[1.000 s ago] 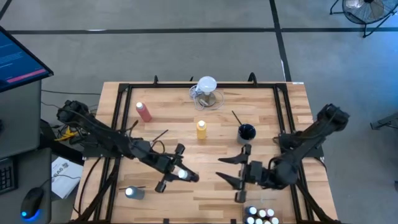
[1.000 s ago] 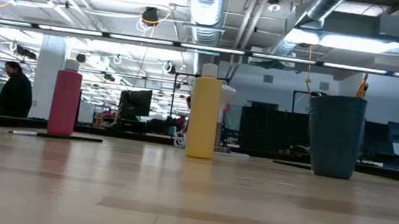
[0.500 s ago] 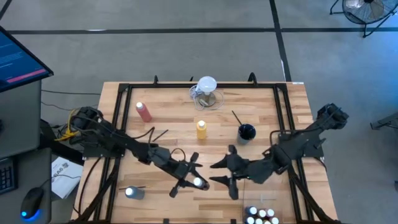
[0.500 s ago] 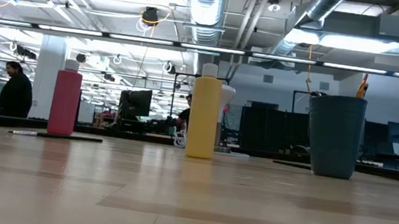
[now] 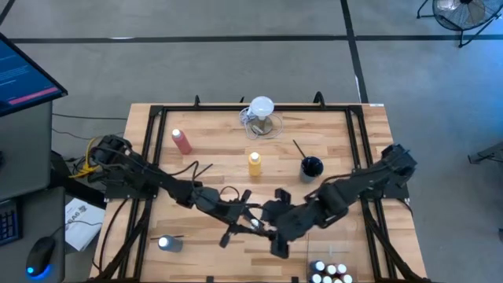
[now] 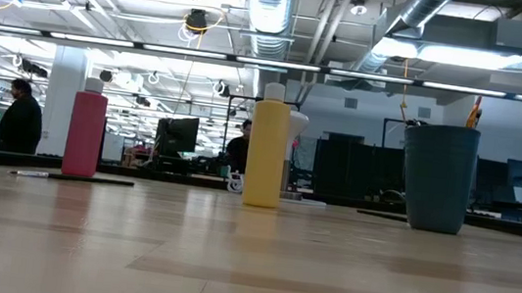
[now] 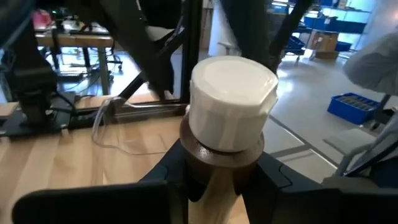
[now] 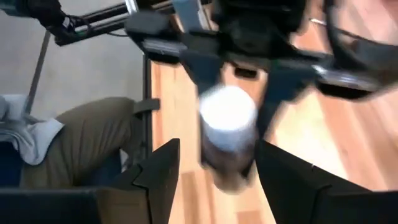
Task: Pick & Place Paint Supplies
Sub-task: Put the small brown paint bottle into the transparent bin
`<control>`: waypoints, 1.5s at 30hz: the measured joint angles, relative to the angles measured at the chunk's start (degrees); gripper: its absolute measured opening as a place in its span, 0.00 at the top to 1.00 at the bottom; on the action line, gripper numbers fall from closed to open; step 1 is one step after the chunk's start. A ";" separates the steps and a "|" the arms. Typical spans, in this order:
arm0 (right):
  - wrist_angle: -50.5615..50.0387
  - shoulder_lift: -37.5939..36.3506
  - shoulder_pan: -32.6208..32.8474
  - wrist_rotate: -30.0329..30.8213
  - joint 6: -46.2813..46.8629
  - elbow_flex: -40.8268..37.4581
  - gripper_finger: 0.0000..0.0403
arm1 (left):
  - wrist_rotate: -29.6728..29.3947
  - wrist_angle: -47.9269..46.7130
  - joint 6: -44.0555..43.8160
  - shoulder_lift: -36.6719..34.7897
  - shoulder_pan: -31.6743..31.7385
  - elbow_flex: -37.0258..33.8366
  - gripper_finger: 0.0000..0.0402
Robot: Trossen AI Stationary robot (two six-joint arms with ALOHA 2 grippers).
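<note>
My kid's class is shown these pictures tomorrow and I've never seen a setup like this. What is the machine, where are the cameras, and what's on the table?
It is a robot with two dark arms at a wooden table, each ending in a two-finger gripper. One camera looks straight down, one sits at table height, and one rides on each wrist.

On the table stand a pink-red squeeze bottle, a yellow squeeze bottle, a dark cup with a brush in it, a small lamp-like thing with a white round top and several small white-capped bottles at the near edge.

The left gripper holds a small white-capped paint bottle over the table's middle. The right gripper is right beside it, fingers open either side of that bottle in the right wrist view, apparently for a handover.
</note>
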 joint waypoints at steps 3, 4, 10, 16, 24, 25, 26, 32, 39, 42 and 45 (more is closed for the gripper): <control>-4.57 3.23 -1.01 -0.86 0.24 4.04 0.51 | -1.16 -0.35 -0.52 0.21 -0.13 -0.02 0.82; -5.16 4.31 -1.34 -0.88 0.24 5.43 0.51 | -1.21 -0.35 -0.80 0.23 -0.13 -0.02 0.82; -7.49 6.82 -2.23 -1.15 -1.13 8.85 0.49 | -2.24 -1.36 -0.92 0.36 0.05 -0.02 0.82; -5.97 6.09 -2.63 -0.87 -2.63 9.32 0.49 | -3.22 -2.28 -0.82 0.41 0.15 -0.02 0.82; -6.54 6.49 -3.14 -0.65 -3.02 9.32 0.53 | -3.42 -2.23 -0.84 0.41 0.17 -0.02 0.82; -6.60 6.49 -3.22 -0.75 -3.02 9.32 0.53 | -3.59 -2.23 -0.84 0.41 0.17 -0.02 0.82; -6.56 6.49 -3.24 -0.75 -3.00 9.32 0.54 | -3.59 -2.23 -0.82 0.41 0.17 -0.02 0.82; -6.73 6.49 -3.24 -0.88 -3.00 9.32 0.61 | -3.57 -2.17 -0.82 0.41 0.17 -0.02 0.82; -7.94 6.49 -3.29 -0.84 -3.02 9.32 0.69 | -4.58 -2.23 -0.92 0.41 0.17 -0.02 0.82; -7.81 6.49 -3.24 -0.71 -3.02 9.32 0.69 | -4.62 -2.09 -0.95 0.41 0.17 -0.02 0.82; -7.90 6.49 -3.24 -0.72 -2.99 9.32 0.66 | -4.66 -1.96 -0.89 0.41 0.17 -0.02 0.82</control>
